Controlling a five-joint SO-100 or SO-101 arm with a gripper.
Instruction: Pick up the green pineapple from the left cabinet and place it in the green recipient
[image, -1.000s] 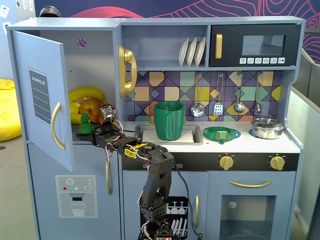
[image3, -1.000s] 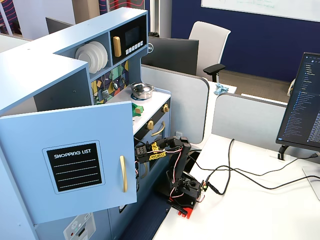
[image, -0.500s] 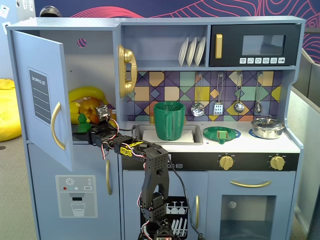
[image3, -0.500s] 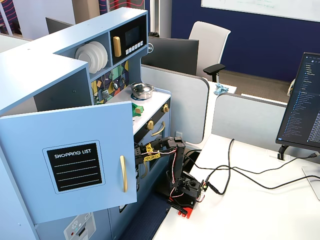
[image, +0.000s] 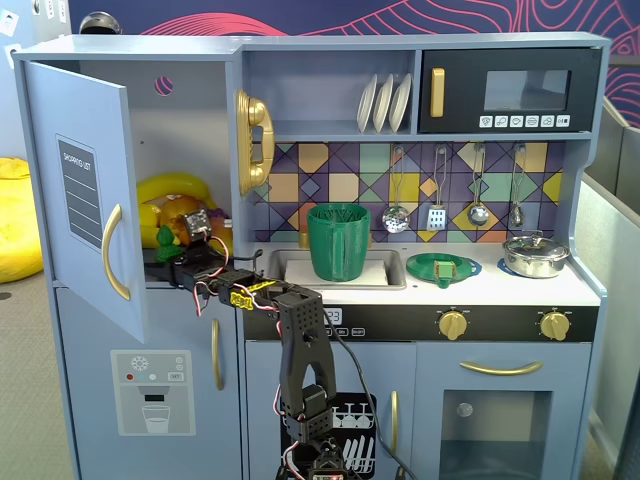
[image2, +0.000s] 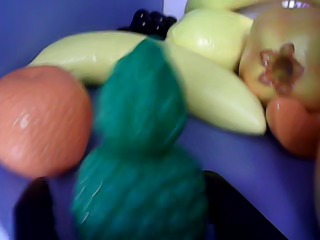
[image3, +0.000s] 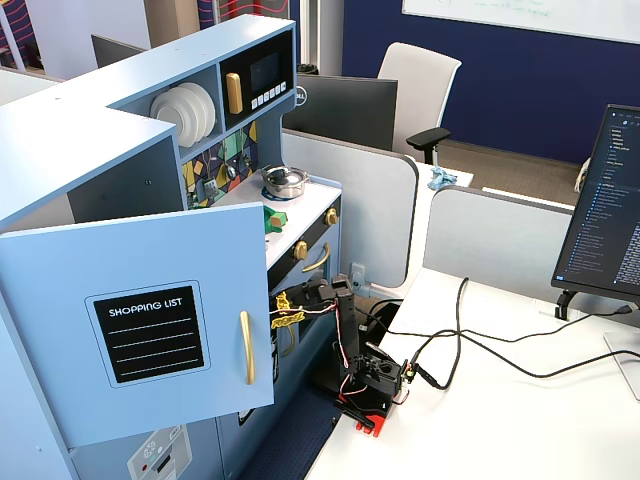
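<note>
The green pineapple (image2: 140, 170) is all green and bumpy, beside yellow bananas (image2: 210, 90) and an orange fruit (image2: 42, 120); the left cabinet (image: 85, 190) is pale blue.

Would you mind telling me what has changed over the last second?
The gripper has pushed leftward, deeper into the left cabinet, closing on the green pineapple, which has not visibly moved. Nothing is grasped yet. The green recipient stayed put.
</note>
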